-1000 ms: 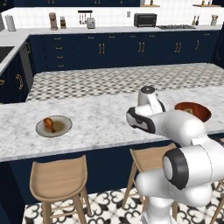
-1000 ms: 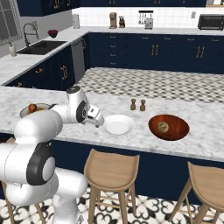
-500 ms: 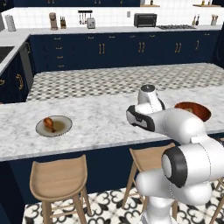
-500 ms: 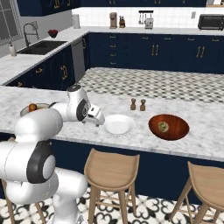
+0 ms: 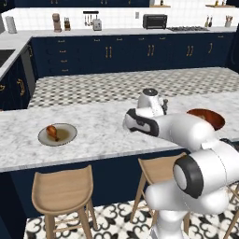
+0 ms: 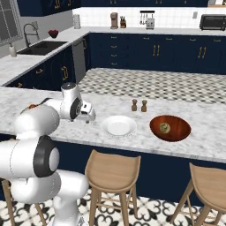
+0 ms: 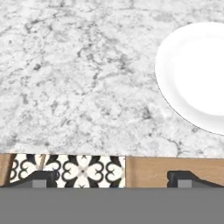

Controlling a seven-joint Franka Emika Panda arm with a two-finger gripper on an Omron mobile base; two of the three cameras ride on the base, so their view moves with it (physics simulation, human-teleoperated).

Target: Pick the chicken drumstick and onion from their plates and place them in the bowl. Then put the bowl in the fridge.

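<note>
the long white marble counter (image 6: 207,145) is the thing to steer by here. toward its right end sits the shallow glossy red-brown bowl (image 6: 170,128), and the small round yellowish-tan onion (image 6: 164,128) lies inside it, a little left of the bowl's middle. just left of the bowl, apart from it, is the plain white round plate (image 6: 118,126) with nothing on it. behind the gap between plate and bowl stand two small brown shakers (image 6: 138,105), close together. far toward the counter's left end lies the grey-rimmed plate with an olive-brown centre (image 5: 58,134), and the reddish-brown chicken drumstick (image 5: 52,132) rests on it, on its left half

the white arm's two-finger gripper (image 7: 112,176) hangs over the counter's near edge, just left of the white plate and well apart from the drumstick's plate. its small dark fingertips (image 7: 41,176) are spread wide with nothing between them; past them i see bare marble, a wooden stool seat (image 7: 151,171) under the edge and a patch of patterned floor tile (image 7: 78,169)

more tan wooden stools (image 6: 113,167) stand along the counter's near side. the fridge isn't anywhere i can make out
</note>
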